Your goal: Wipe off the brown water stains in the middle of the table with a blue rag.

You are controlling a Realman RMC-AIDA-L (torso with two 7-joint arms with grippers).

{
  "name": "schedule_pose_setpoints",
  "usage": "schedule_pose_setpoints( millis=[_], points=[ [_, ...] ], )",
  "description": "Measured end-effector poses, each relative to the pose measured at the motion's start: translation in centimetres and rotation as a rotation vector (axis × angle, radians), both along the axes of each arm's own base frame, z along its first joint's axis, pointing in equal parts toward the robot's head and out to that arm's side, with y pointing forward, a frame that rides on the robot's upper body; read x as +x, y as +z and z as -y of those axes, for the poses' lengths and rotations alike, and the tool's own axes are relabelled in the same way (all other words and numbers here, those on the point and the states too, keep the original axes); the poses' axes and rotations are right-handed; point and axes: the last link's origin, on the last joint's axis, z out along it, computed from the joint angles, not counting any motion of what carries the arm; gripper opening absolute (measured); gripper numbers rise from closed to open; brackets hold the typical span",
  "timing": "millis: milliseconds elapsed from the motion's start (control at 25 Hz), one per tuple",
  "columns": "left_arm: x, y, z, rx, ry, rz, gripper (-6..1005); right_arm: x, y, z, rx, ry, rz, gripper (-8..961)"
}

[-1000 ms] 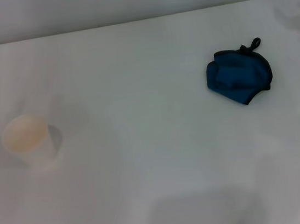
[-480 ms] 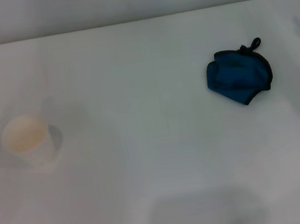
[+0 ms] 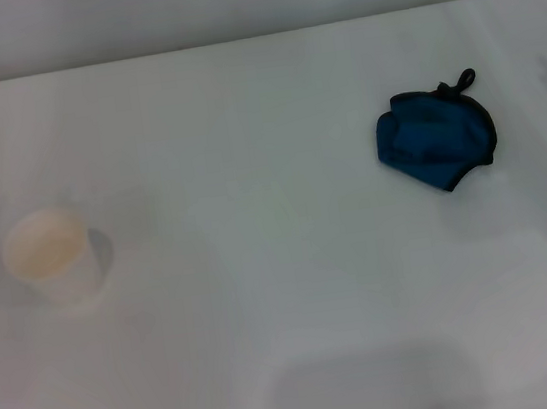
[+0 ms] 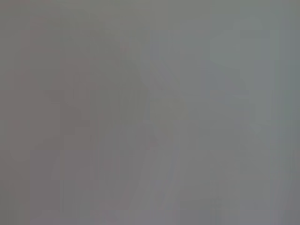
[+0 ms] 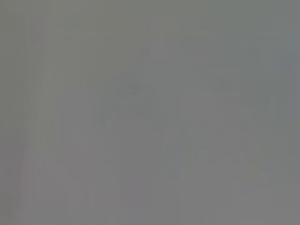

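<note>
The blue rag (image 3: 435,139) lies bunched on the white table (image 3: 285,294) at the right, its black loop pointing to the far side. No brown water stains show on the tabletop in the head view. Neither gripper is in the head view. Both wrist views show only plain grey, with no object or finger to make out.
A cream paper cup (image 3: 50,256) stands upright at the left of the table. The table's far edge (image 3: 252,38) runs across the top of the head view. A soft shadow lies on the table near the front edge.
Faint shadows at the left and right edges of the table have slid outward and faded. The rag and the cup have not moved.
</note>
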Motion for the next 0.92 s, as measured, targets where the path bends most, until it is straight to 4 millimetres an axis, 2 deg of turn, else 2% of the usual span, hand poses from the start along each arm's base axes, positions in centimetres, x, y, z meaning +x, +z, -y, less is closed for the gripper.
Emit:
schedule_pose_setpoints(
  millis=[320, 920],
  points=[
    [-0.9, 0.6, 0.5, 0.066, 0.059, 0.058, 881, 0.6, 0.6, 0.2, 0.036, -0.029, 0.002, 768],
    [-0.8, 0.6, 0.2, 0.066, 0.058, 0.062, 882, 1.1, 0.8, 0.3, 0.052, -0.066, 0.0, 768]
  ],
)
